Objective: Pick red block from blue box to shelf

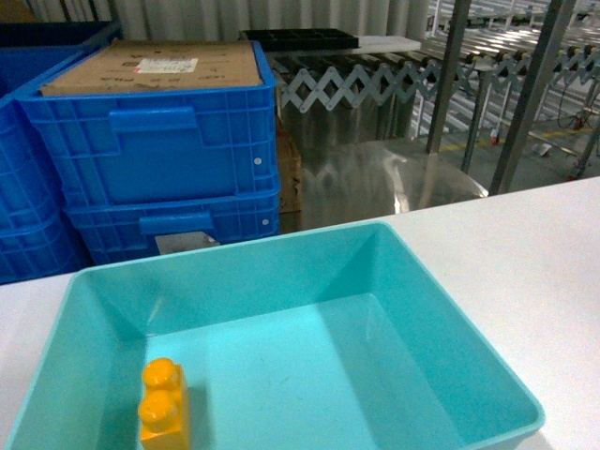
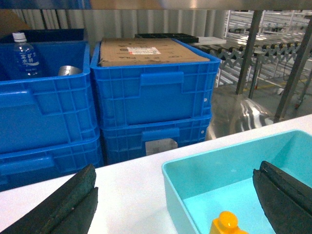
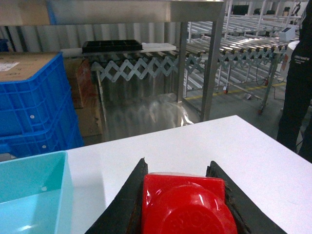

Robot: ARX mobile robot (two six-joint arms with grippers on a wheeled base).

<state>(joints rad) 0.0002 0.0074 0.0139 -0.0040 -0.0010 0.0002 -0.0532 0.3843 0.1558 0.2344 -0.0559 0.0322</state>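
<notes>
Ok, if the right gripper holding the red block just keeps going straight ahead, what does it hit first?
Probably nothing soon: ahead of the right gripper and red block lies bare white table, then the shelf; depth is unclear.

A glossy red block is showing between the black pads of the right gripper. A yellow-orange block is sitting in the turquoise tray on the white table. Far left, dark blue crates are holding brown cardboard; the shelf is gleaming silver.
</notes>
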